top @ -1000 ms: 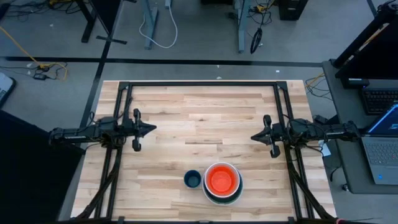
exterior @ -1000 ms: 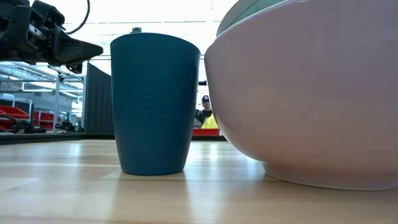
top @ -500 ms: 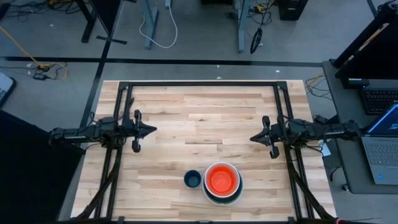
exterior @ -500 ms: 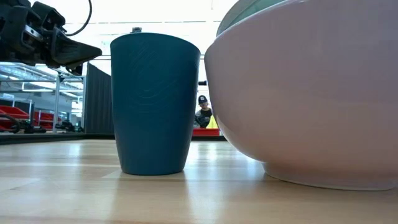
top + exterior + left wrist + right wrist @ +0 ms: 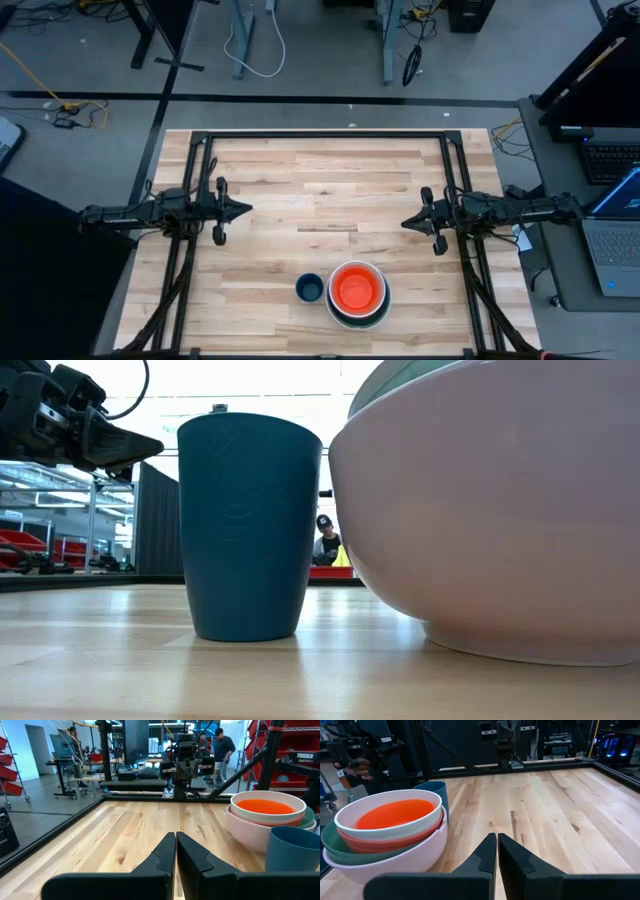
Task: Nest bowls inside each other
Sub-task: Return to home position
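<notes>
A stack of nested bowls [image 5: 357, 294] rests on its base near the table's front edge: a large pink bowl [image 5: 415, 854] outside, then a green [image 5: 331, 842], a red [image 5: 380, 844] and a small white one [image 5: 390, 822], with an orange bowl [image 5: 395, 812] innermost. The tiny dark blue bowl [image 5: 309, 290], tall like a cup, stands upright on the wood just left of the stack. My left gripper [image 5: 246, 209] waits shut at the table's left side. My right gripper [image 5: 404, 222] waits shut at the right side. Both are far from the bowls.
A black frame [image 5: 325, 136] runs along the table's far, left and right sides. Bare wood [image 5: 325, 200] lies between the two grippers. People [image 5: 222, 747] stand in the room beyond the table. A laptop [image 5: 615, 225] sits on a desk to the right.
</notes>
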`<state>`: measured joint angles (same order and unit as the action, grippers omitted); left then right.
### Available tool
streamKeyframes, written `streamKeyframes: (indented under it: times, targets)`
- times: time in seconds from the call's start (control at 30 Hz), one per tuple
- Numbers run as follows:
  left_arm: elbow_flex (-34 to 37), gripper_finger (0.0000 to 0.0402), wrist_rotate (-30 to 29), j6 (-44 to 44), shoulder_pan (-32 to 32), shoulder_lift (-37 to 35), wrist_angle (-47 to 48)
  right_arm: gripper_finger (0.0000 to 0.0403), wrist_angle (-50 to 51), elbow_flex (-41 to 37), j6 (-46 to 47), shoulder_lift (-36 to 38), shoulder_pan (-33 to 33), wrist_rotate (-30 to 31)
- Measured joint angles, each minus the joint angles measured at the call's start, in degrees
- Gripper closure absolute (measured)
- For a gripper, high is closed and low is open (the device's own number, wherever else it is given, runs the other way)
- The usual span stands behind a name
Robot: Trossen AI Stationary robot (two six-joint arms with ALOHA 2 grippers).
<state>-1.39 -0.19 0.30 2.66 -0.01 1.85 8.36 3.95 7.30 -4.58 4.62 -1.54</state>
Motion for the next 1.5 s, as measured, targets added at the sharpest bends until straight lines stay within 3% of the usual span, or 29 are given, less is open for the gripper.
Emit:
streamKeyframes:
  times: [0.27, 1.5]
  targets:
    - [0.00, 0.0402, -4.30, -1.46, 0.04, 0.00, -0.51, 0.0403, 0.00, 0.00, -0.59, 0.00, 0.00, 0.04]
    - [-0.02, 0.0402, -4.55, -1.40, 0.00, 0.00, -0.46, 0.0403, 0.00, 0.02, -3.48, 0.02, -0.04, 1.57]
